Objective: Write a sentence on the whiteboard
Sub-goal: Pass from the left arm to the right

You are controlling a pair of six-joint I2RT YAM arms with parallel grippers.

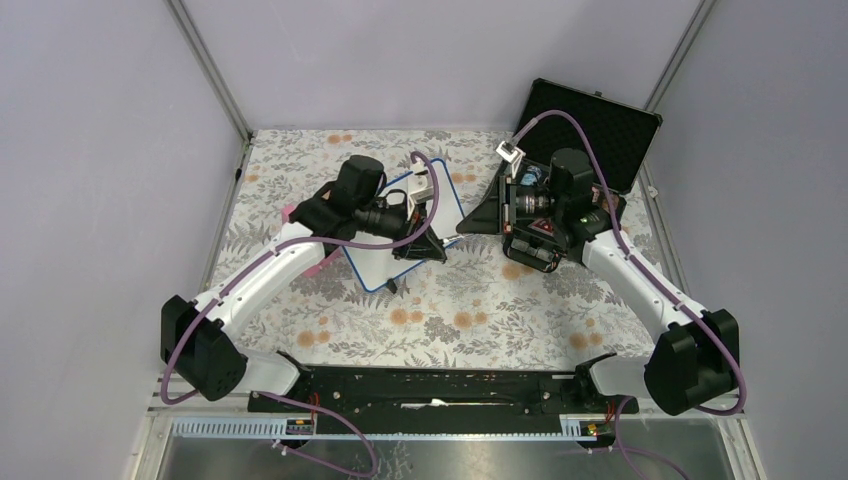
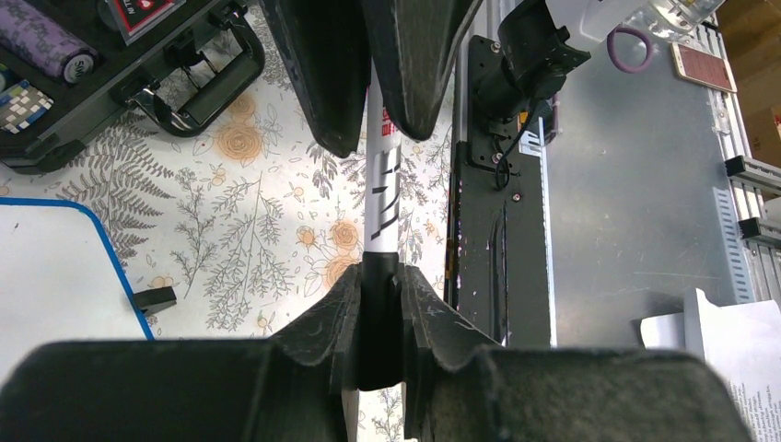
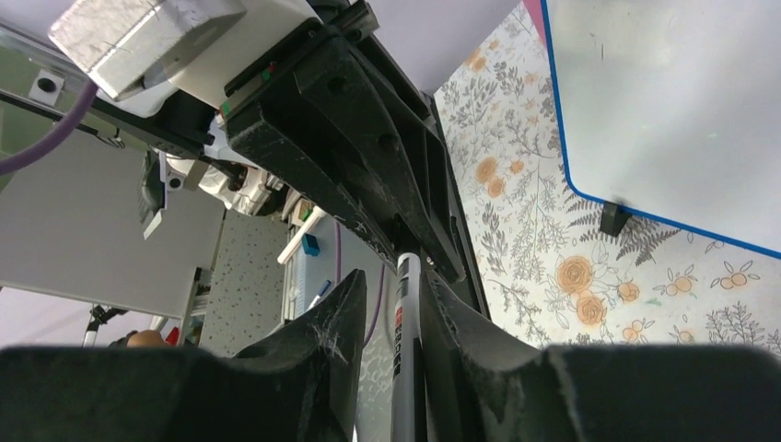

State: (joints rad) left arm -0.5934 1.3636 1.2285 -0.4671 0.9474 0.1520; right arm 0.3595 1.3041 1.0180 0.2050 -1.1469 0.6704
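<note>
The whiteboard [image 1: 375,265] lies at the table's middle left, partly under my left arm. Its blue-framed face shows blank in the left wrist view [image 2: 46,267] and the right wrist view [image 3: 663,92]. No sentence is visible. My left gripper [image 2: 378,308] is shut on the black cap end of a white marker [image 2: 382,203]. My right gripper [image 3: 398,295] stands round the marker's white barrel [image 3: 405,322], with a gap showing beside one finger. Both grippers meet tip to tip just right of the board [image 1: 450,232].
An open black foam-lined case [image 1: 600,120] with small items stands at the back right, under my right arm. A pink object [image 1: 292,212] lies under my left arm. The board's black clip foot [image 2: 152,299] rests on the floral cloth.
</note>
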